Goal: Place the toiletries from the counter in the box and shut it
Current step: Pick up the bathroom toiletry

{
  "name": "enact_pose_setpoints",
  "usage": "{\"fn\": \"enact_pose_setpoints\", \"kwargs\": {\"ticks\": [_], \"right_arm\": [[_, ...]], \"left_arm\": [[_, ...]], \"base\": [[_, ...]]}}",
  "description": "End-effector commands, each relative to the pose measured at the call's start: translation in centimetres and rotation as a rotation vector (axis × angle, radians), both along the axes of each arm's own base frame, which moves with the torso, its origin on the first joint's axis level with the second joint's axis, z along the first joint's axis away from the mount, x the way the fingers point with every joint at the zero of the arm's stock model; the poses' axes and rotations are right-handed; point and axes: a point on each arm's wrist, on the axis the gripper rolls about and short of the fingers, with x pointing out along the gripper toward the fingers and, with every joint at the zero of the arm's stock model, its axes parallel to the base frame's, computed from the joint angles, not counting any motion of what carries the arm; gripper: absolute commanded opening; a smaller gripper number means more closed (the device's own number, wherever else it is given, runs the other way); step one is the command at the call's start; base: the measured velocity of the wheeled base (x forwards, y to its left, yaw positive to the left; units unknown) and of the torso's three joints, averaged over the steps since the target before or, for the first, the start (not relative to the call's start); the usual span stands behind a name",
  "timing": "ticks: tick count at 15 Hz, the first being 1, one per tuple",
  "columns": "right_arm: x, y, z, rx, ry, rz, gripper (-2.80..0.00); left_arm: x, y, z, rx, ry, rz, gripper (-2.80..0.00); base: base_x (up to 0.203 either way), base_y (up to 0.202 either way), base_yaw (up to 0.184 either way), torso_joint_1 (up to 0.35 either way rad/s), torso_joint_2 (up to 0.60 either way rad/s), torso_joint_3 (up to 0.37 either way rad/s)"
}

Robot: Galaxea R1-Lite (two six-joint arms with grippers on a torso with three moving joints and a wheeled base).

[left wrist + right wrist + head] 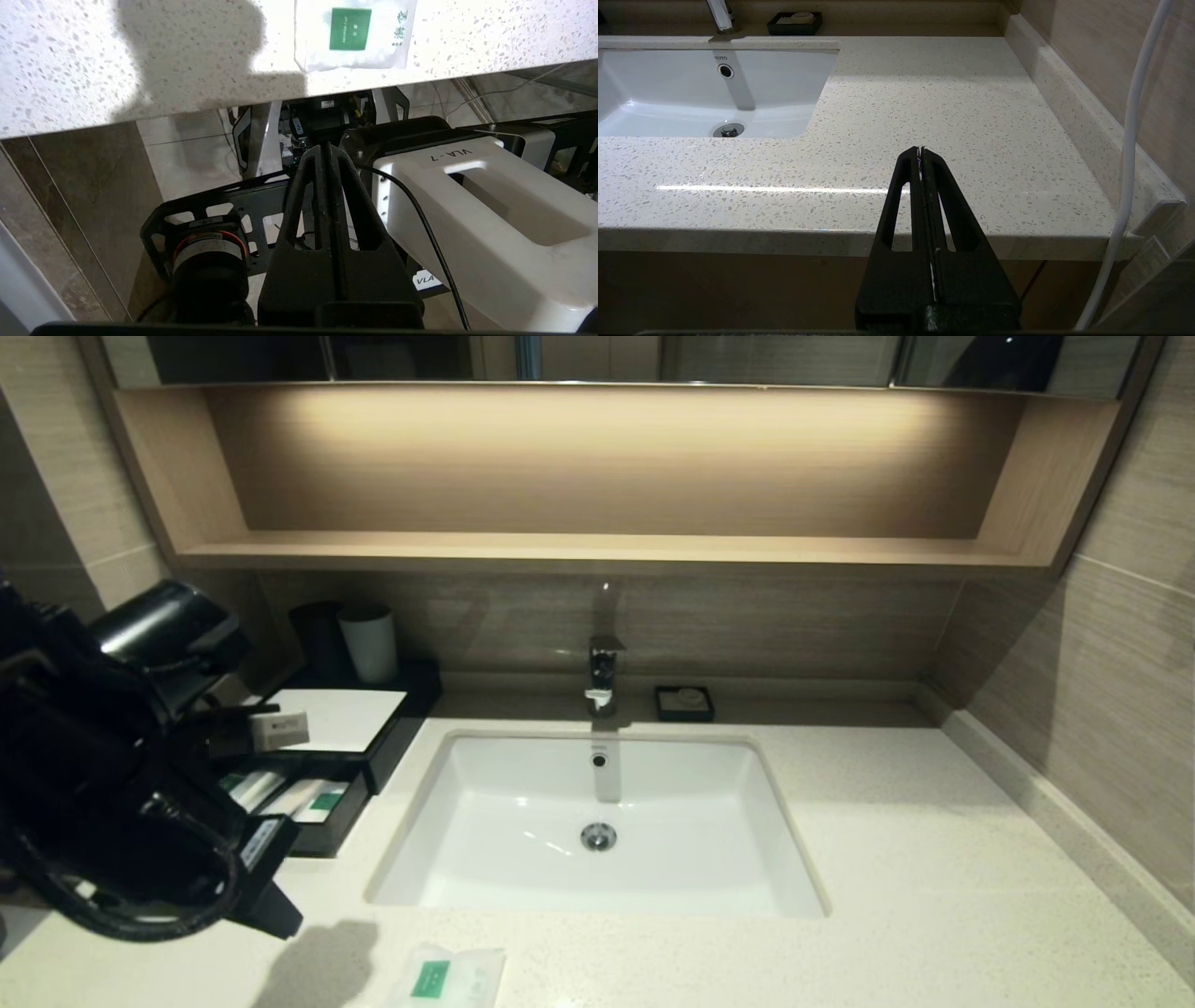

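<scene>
- Head view: the left arm [112, 775] was seen as a large dark mass at the left edge, over the front-left part of the counter [934, 859].
- The left gripper's tip could be made out in this view, at the lower end of the arm's dark bulk.
- The box [345, 728] was placed at the back left of the counter, beside the sink [523, 859], with its white top panel bare and its drawer [322, 812] pulled out toward the front.
- Packets with green labels [322, 800] were seen lying in the open drawer, partly hidden by the arm.
- The sachet [448, 978] was seen flat on the counter near its front edge, well apart from the box, with a shadow just beside it.
- A grey cup [370, 642] and a dark cup [316, 637] were stood behind the box, and a soap dish [684, 703] was set beside the tap [602, 677].
- Left wrist view: the left gripper [325, 148] was shown with its fingers pressed together on nothing, held off the counter's front edge, pointed at the robot's base [490, 219].
- The sachet [355, 35] was seen on the counter [70, 70] close to the edge, apart from the fingertips.
- Right wrist view: the right gripper [920, 150] was shown pressed together and empty, parked before the counter's [948, 107] right front edge, with the sink [691, 93] off to one side.
</scene>
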Motion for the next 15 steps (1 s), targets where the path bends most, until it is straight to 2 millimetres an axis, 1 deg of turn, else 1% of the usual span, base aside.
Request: {"fn": "enact_pose_setpoints", "kwargs": {"ticks": [1,5,7,9,11,15], "right_arm": [[0.0,0.0,0.0,0.000,0.001,0.000,-2.80],[0.0,0.0,0.0,0.000,0.001,0.000,-2.80],[0.0,0.0,0.0,0.000,0.001,0.000,-2.80],[0.0,0.0,0.0,0.000,0.001,0.000,-2.80],[0.0,0.0,0.0,0.000,0.001,0.000,-2.80],[0.0,0.0,0.0,0.000,0.001,0.000,-2.80]], "left_arm": [[-1.0,-1.4,0.0,0.039,-0.018,-0.014,-2.80],[-0.9,-4.1,-0.8,0.076,-0.030,-0.039,-2.80],[0.2,-5.0,-1.9,0.119,-0.020,-0.038,-2.80],[1.5,-5.8,-2.9,0.143,-0.008,-0.028,-2.80],[2.4,-6.4,-3.5,0.148,-0.001,-0.023,-2.80],[2.8,-7.5,-4.3,0.159,0.017,-0.054,-2.80]], "base": [[0.000,0.000,0.000,0.000,0.00,0.000],[0.000,0.000,0.000,0.000,0.00,0.000],[0.000,0.000,0.000,0.000,0.00,0.000],[0.000,0.000,0.000,0.000,0.00,0.000],[0.000,0.000,0.000,0.000,0.00,0.000],[0.000,0.000,0.000,0.000,0.00,0.000]]}}
